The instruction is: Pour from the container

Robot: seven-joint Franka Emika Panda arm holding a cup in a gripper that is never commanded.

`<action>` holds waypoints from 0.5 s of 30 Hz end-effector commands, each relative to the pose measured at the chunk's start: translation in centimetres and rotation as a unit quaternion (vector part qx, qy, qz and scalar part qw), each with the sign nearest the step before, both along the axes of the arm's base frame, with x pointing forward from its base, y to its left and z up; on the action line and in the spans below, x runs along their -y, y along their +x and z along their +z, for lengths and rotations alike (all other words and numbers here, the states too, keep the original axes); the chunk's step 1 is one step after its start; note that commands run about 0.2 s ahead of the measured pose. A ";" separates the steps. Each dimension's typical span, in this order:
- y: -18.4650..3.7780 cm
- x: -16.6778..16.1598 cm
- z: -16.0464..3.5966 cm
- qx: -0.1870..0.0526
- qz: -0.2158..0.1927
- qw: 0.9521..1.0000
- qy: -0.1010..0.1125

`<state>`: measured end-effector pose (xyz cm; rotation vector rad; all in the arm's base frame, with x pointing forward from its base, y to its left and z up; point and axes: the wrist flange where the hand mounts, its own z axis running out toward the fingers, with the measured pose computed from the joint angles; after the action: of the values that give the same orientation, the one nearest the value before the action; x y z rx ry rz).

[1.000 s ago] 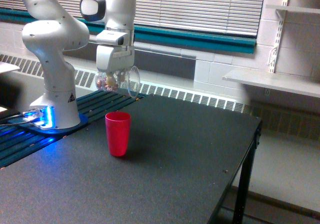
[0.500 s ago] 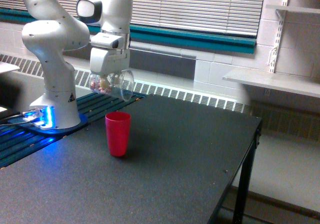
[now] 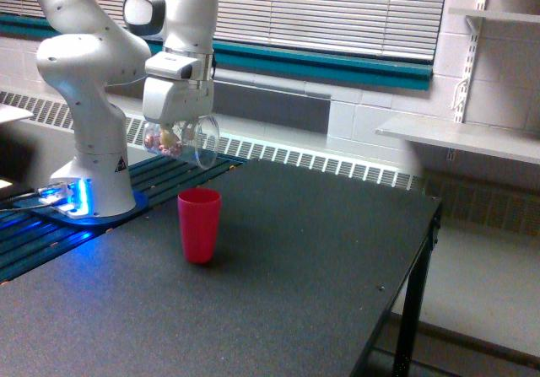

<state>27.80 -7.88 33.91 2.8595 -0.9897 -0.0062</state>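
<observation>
The container point(image 3: 181, 138) is held up in the air, tipped on its side, with its open mouth turned toward the exterior view's right. Small reddish and pale bits are seen at its closed end — none have been spilled yet. It is gripped by the gripper point(image 3: 175, 130), whose fingers are closed around it. A red cup point(image 3: 199, 224) is stood below on the worktop point(image 3: 278, 284), near its left edge in the exterior view, a little to the right of the container. The pouring step is judged to be just starting. Next, the mouth should be brought over the red cup and tipped lower — slowly, so nothing is dropped outside.
</observation>
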 end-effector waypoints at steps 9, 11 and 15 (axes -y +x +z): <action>-1.3 0.0 -1.3 -0.025 -0.005 1.000 0.001; -1.3 0.1 -1.3 -0.026 -0.005 1.000 0.000; -1.4 0.1 -1.3 -0.027 -0.006 1.000 0.000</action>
<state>27.33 -8.41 33.75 2.8461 -0.9922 -0.0390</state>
